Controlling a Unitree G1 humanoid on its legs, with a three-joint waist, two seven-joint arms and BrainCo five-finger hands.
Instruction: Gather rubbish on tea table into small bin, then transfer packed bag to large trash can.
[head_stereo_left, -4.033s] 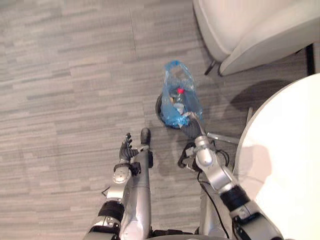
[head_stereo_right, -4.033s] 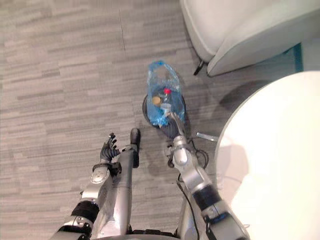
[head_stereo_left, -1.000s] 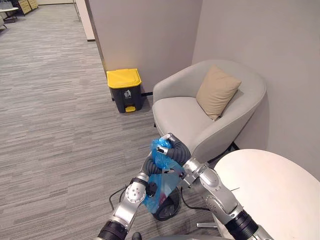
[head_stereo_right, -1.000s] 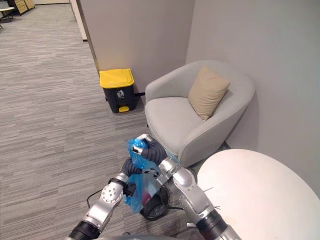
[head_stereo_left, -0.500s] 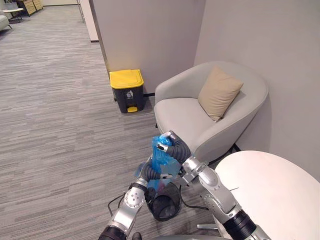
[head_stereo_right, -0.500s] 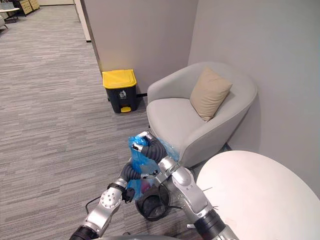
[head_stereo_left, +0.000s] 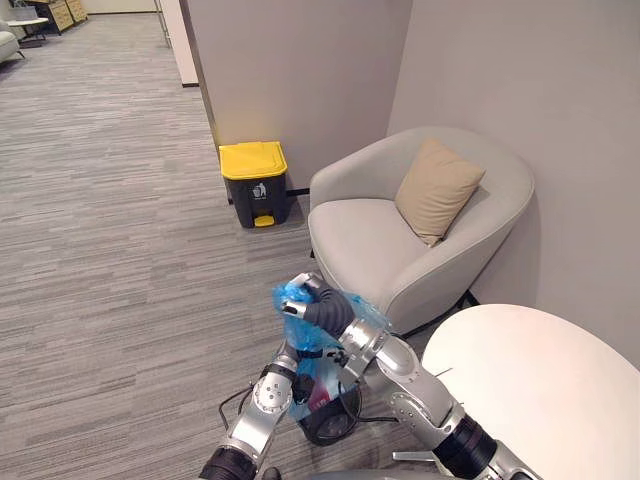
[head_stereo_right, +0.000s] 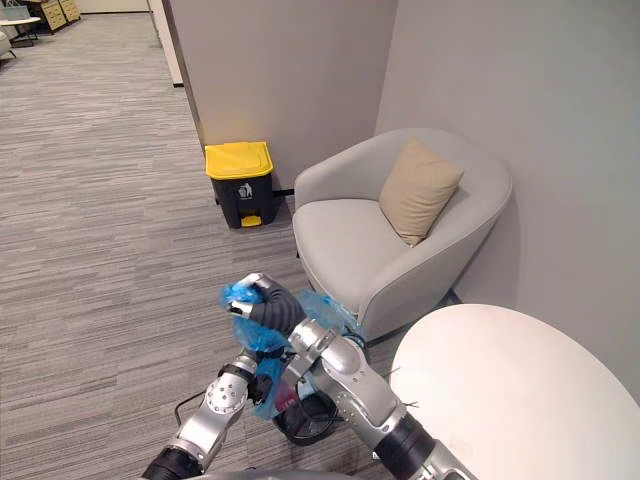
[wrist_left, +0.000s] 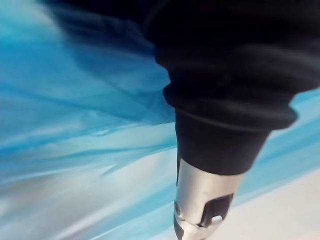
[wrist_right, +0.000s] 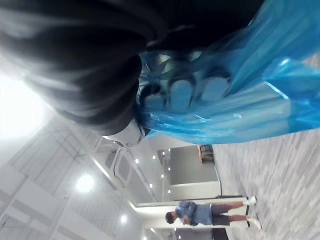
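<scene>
Lift done: bag (head_stereo_left: 312, 385) raised over bin (head_stereo_left: 335, 425) (sunk in it on the floor seconds ago), now hanging under right hand (head_stereo_left: 318, 306), neck bunched tight in curled fingers. Fist swung leftward in the last half second. Left hand (head_stereo_left: 297, 356) just below, against the film; grip impossible to judge. Packing likely over, carry next. Well beyond the fist, can (head_stereo_left: 253, 180), lid down and yet to be opened. Chair (head_stereo_left: 400, 240) close on the right, table (head_stereo_left: 540, 380) nearer; open floor ahead.
</scene>
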